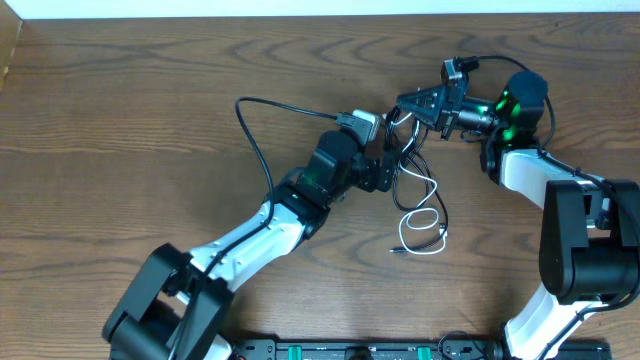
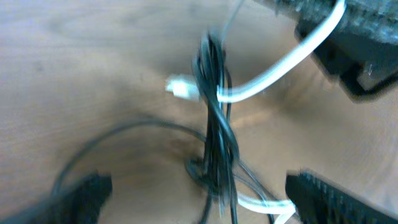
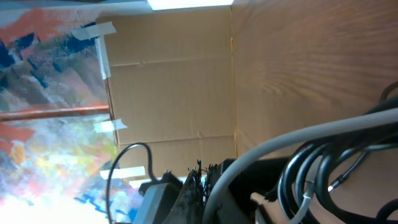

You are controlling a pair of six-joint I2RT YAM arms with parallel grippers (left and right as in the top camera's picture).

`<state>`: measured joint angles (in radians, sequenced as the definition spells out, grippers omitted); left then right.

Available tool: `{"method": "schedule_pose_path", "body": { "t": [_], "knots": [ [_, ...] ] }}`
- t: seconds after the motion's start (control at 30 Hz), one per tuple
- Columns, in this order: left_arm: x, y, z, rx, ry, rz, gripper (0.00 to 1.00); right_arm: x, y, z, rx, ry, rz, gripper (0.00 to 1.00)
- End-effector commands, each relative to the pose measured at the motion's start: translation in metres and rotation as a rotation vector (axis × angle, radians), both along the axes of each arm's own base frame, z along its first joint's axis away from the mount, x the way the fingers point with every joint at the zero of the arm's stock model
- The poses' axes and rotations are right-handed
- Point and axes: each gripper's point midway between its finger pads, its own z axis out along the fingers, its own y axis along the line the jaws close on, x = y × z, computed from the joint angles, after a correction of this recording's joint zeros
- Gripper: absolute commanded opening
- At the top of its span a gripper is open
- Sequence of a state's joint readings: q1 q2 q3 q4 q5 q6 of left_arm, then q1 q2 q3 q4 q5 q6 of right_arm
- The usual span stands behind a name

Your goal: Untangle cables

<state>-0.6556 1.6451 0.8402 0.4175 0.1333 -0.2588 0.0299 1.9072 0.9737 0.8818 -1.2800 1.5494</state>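
Black and white cables point(image 1: 424, 222) hang in a tangled bundle from the right gripper point(image 1: 403, 108). It is clenched on the top of the bundle, its jaws pressed together with the cords running up into them. Below the right gripper the bundle spreads onto the wooden table point(image 1: 120, 120). A white loop and a thin black loop lie flat there, with the black one's free end farthest from the right gripper.

The left gripper point(image 1: 390, 168) sits just beside the right gripper, at the hanging cords, and is released. Its two fingers point(image 2: 84, 196) stand wide apart with the cords between them.

The left wrist view is blurred. In it the black cords point(image 2: 216, 130) twist round one another in an upright strand. The white cord point(image 2: 273, 71) crosses them and curves up to the right gripper. A small white plug point(image 2: 180, 87) sticks out beside the strand, on the side away from the right gripper.

The right wrist view, turned on its side, shows a pale cord and several black ones close to the right gripper. Whether these belong to the bundle or to the arm cannot be told. A cardboard wall point(image 3: 168, 93) stands well beyond it.
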Motion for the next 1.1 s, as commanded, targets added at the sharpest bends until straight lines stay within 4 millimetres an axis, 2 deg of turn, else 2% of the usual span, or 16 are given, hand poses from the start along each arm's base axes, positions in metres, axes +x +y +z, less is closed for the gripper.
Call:
{"method": "schedule_pose_path", "body": {
  "t": [0.0,0.03,0.07,0.13,0.17,0.2,0.33,0.53,0.7,0.8,0.9,1.07],
  "knots": [
    [-0.001,-0.014,-0.015,-0.025,0.023,-0.017,0.95,-0.006,0.001,0.011,0.016,0.021,0.039,0.01],
    [-0.001,-0.017,-0.017,-0.030,0.017,-0.021,0.88,-0.007,0.001,0.011,0.016,0.022,0.042,0.01],
    [0.001,-0.019,-0.021,-0.028,0.015,-0.019,0.74,-0.007,0.001,0.011,0.018,0.030,0.045,0.01],
    [0.002,-0.018,-0.034,-0.010,0.029,-0.009,0.41,-0.007,0.001,0.011,0.021,0.042,0.045,0.01],
    [0.003,-0.016,-0.041,0.004,0.039,-0.001,0.20,-0.007,0.001,0.011,0.021,0.042,0.044,0.01],
    [0.002,-0.015,-0.048,0.018,0.054,0.002,0.08,-0.007,0.000,0.011,0.021,0.042,0.043,0.01],
    [0.003,-0.007,-0.060,0.055,0.083,0.027,0.08,-0.010,-0.006,0.011,0.033,0.091,0.060,0.01],
    [0.018,0.008,-0.056,0.050,0.060,0.089,0.08,-0.015,-0.028,0.012,0.028,0.068,0.090,0.01],
    [0.019,0.008,-0.056,0.025,0.078,0.108,0.08,-0.015,-0.037,0.012,0.030,0.076,0.084,0.01],
    [0.017,0.007,-0.056,-0.001,0.105,0.112,0.08,-0.005,-0.039,0.011,0.036,0.093,0.027,0.02],
    [0.009,-0.003,-0.056,-0.029,0.130,0.047,0.08,0.011,-0.042,0.011,0.040,0.096,-0.073,0.11],
    [-0.016,-0.025,-0.054,-0.061,0.165,-0.148,0.08,0.033,-0.050,0.011,0.065,0.148,-0.207,0.05]
  ]
}}
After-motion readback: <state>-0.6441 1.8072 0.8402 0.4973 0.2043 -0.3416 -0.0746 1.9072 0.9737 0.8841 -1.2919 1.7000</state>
